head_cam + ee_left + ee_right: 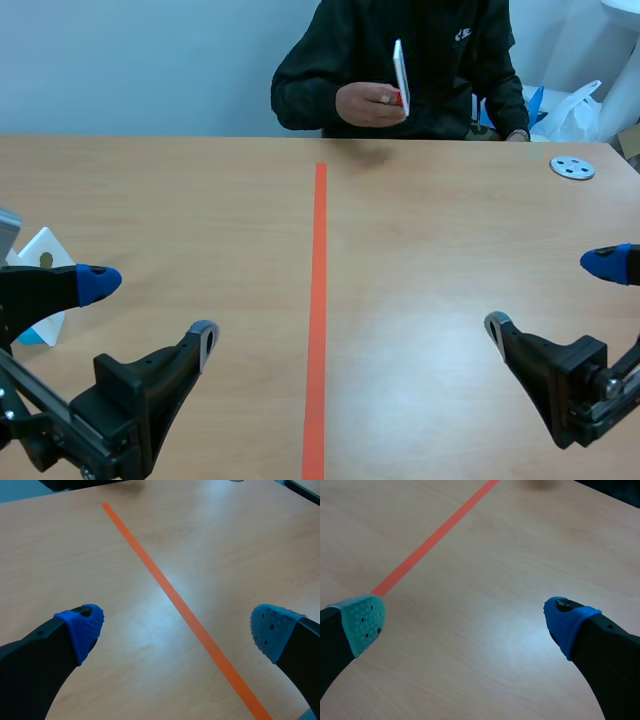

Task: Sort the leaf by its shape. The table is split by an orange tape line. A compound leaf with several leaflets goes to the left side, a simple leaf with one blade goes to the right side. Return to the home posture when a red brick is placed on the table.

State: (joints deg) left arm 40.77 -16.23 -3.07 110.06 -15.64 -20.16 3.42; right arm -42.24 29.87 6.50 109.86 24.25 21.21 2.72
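Left gripper (150,308) & right gripper (550,293) at table (450,250) near edge, jaws wide, empty, prob. waiting: person's hand (372,103) holds card (401,70) at far edge.

**Card held over the far edge**

A thin white card (401,70) stands upright and edge-on in a person's hand (372,104), above the table's (200,220) far edge, just right of the orange tape line (319,300). Its face is hidden. A small red piece (403,97) shows beside the fingers.
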